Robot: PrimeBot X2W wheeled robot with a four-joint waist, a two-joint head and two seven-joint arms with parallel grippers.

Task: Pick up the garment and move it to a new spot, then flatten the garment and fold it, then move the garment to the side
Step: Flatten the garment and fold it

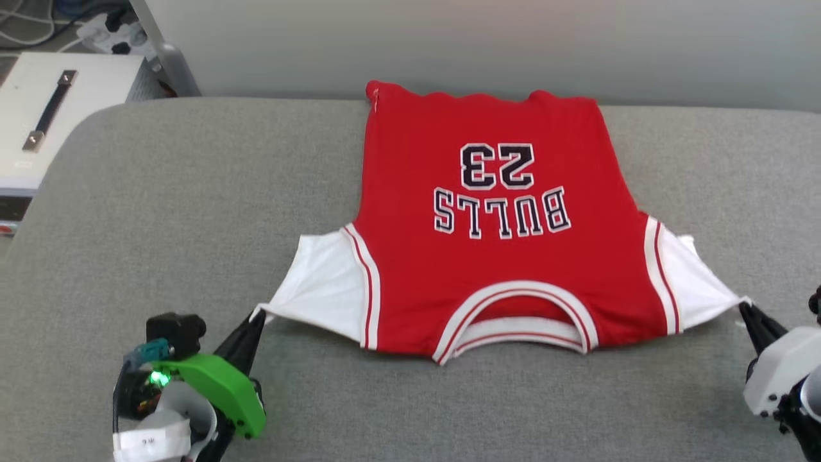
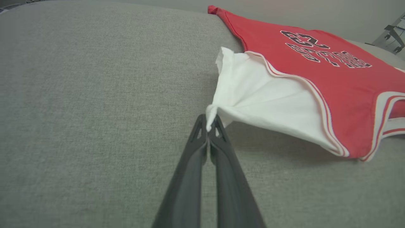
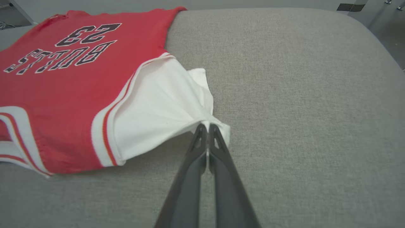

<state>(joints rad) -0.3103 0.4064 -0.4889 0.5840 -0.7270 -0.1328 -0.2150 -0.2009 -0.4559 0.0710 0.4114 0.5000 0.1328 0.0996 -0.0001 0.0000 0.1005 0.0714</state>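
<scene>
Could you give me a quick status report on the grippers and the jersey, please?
Left gripper and right gripper each shut on a jersey sleeve tip. Jersey spread out, lettering up, collar nearest robot. Nothing blocking on the grey padded surface.

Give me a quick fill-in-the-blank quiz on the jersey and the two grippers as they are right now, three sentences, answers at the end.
1. The garment lies lettering-up on the grey padded surface, showing the number ____.
2. The left gripper is shut on the tip of a ____ sleeve.
3. The right gripper is shut on the tip of the other ____.
Answers: 23; white; sleeve.
</scene>
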